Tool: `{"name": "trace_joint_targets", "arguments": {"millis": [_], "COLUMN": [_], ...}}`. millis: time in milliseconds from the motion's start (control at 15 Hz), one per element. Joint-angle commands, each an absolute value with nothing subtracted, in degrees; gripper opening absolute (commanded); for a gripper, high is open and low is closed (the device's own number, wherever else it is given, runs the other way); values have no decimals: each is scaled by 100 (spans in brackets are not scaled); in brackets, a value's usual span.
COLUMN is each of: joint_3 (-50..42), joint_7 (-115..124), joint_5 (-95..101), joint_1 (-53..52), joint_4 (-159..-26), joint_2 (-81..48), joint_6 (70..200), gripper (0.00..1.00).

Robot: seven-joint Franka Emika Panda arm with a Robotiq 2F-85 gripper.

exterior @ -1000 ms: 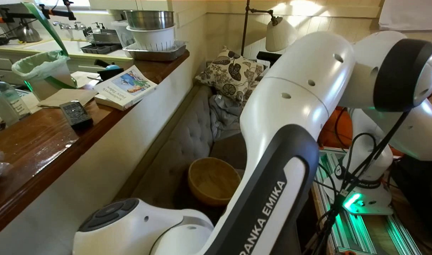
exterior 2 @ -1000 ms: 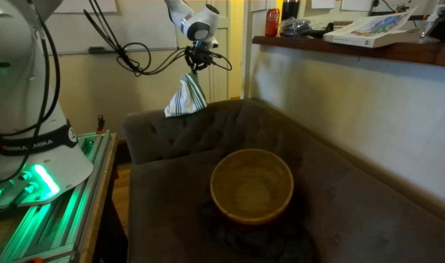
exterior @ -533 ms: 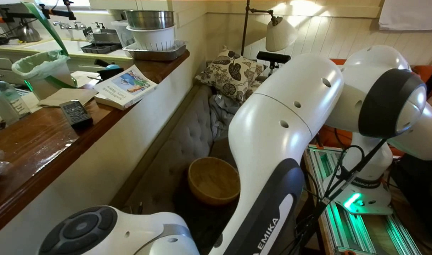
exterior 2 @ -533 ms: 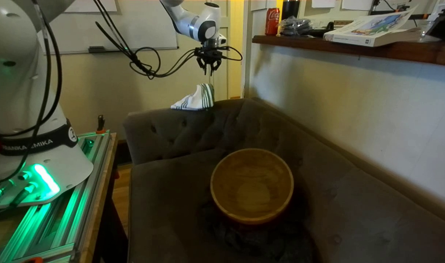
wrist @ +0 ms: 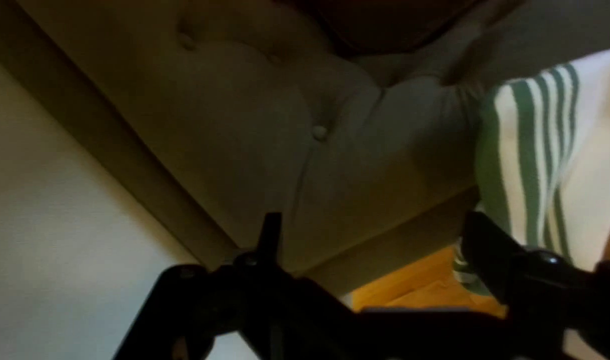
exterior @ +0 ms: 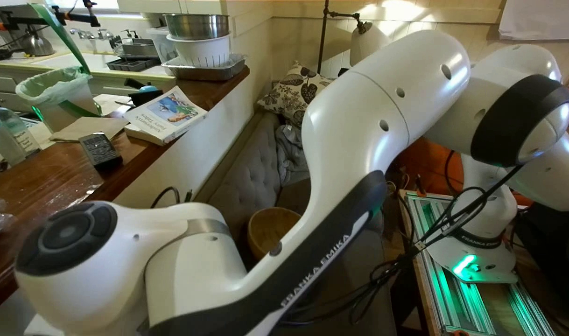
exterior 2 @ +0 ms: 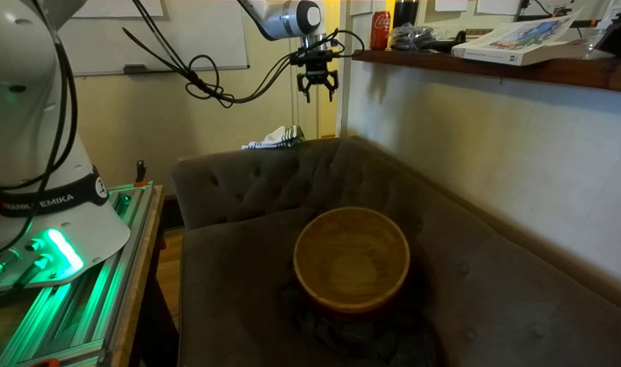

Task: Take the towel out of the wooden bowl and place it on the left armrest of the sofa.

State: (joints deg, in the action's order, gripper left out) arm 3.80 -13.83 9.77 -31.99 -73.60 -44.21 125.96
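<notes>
"What is there, and how many of each?"

"Left to right, in an exterior view: one white robot arm [exterior 2: 15,117], a green light [exterior 2: 65,250] glowing at its base; one grey tufted sofa [exterior 2: 228,275]; one towel [exterior 2: 277,137]; one black gripper [exterior 2: 320,98] with two fingers; one round wooden bowl [exterior 2: 351,244] on the seat, dark crumpled fabric [exterior 2: 361,339] at its foot; and, on a brown ledge [exterior 2: 427,63], one red Coca-Cola can [exterior 2: 380,30], one plastic-wrapped bundle [exterior 2: 412,37] and one paperback book [exterior 2: 514,43]."

"Tell me about the towel."

"White, with green stripes, some broad and some narrow. It lies in a low, rumpled heap on top of the armrest [exterior 2: 269,186] at the sofa's far end, beyond the bowl. In the wrist view, a bit of it shows past the armrest's edge, against the orange-brown floor [wrist: 410,285]."

"And the bowl?"

"Upright, its honey-brown inside showing down to the bottom."

"The gripper?"

"Released. Its two fingers stand wide apart, tips pointing down, with only air between them. It hangs above the towel and a little to the right, and the two are well clear of each other."
</notes>
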Motion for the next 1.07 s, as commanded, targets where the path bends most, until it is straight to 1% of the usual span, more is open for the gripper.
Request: {"name": "trace_joint_targets", "arguments": {"millis": [0, 200, 267, 467, 867, 933, 1000], "joint_3": [-182, -636, -324, -237, 100, 213, 248], "joint_7": [-664, -190, 127, 760, 1301, 1242, 1237], "joint_5": [1320, 1449, 1771, 1996, 1368, 1692, 1683], "joint_1": [-3236, -3269, -2943, -2640, -1689, -1742, -1629], "joint_4": [-8446, -9315, -9550, -10390, -12082, -11321, -11495], "joint_2": [-3583, -3014, -2826, -2220, -1104, -1673, -1570], "joint_6": [12451, 12255, 12059, 11500, 10528, 10564, 10560], "gripper": [100, 100, 100, 100, 100, 100, 100]}}
